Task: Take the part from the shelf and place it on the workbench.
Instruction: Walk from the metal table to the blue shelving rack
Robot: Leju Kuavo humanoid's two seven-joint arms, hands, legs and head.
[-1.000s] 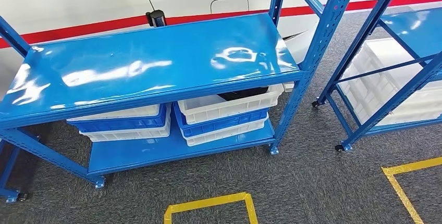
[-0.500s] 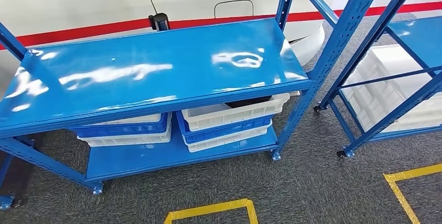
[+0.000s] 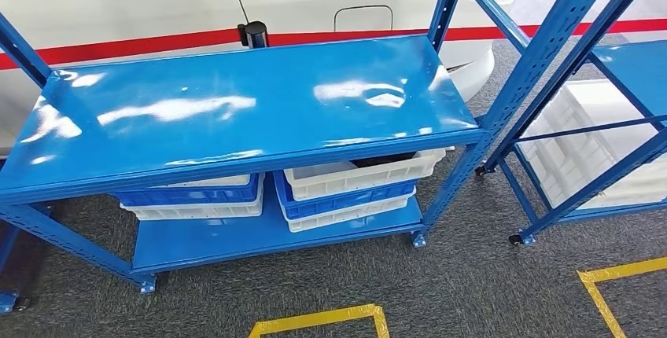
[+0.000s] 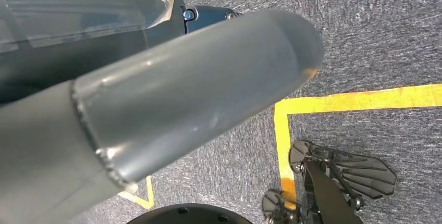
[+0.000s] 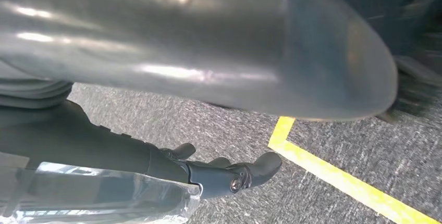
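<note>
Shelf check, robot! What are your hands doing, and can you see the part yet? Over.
Both hands hanging over carpet, holding nothing. Dark part in top white bin under the blue shelf. Shelf top overhangs it.

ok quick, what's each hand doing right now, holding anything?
Left hand: holding nothing visible; open or closed cannot be told.
Right hand: open, fingers apart, holding nothing, hanging over the carpet.

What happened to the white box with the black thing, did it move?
No. The white box still sits on the blue box beside the shelf post; the whole picture shifted: the camera moved.
</note>
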